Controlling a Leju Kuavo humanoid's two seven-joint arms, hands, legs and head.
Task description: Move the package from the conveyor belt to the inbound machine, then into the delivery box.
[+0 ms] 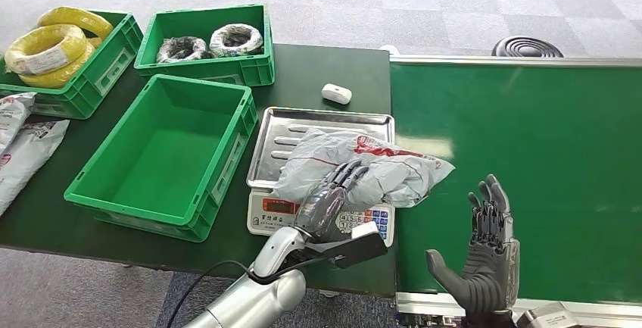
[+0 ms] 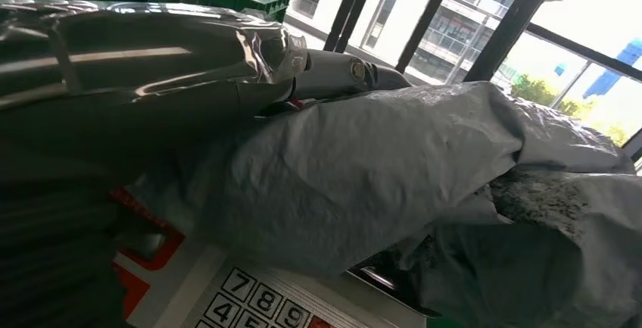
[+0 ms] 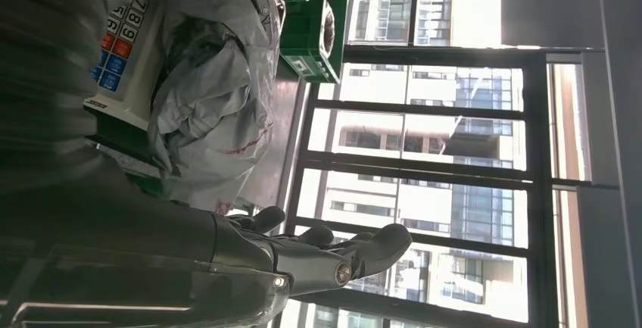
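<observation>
The grey package [image 1: 363, 167], a crumpled plastic mailer with red print too creased to read, is lying on the steel tray of the weighing scale [image 1: 325, 127], its right end hanging past the tray toward the green conveyor belt [image 1: 522, 169] at three o'clock. The left hand [image 1: 327, 199] is resting its fingers on the package's near-left edge, pressing down on the plastic; whether it is actually gripping is hard to tell, since the left wrist view is showing mostly folds of grey film. Below the package the scale's keypad [image 2: 257, 301] is showing digits 1, 2 and 4 to 9, other keys being covered or cut off; its red display in the head view is too small to read. The right hand [image 1: 481, 256] is hovering over the belt at five o'clock, fingers apart and holding nothing. The empty green delivery box [image 1: 166, 154] is sitting at nine o'clock of the scale. Crates at eleven o'clock are holding yellow coils [image 1: 49, 48] and wrapped rolls [image 1: 208, 42]; a small white object [image 1: 336, 93] is lying at twelve o'clock.
</observation>
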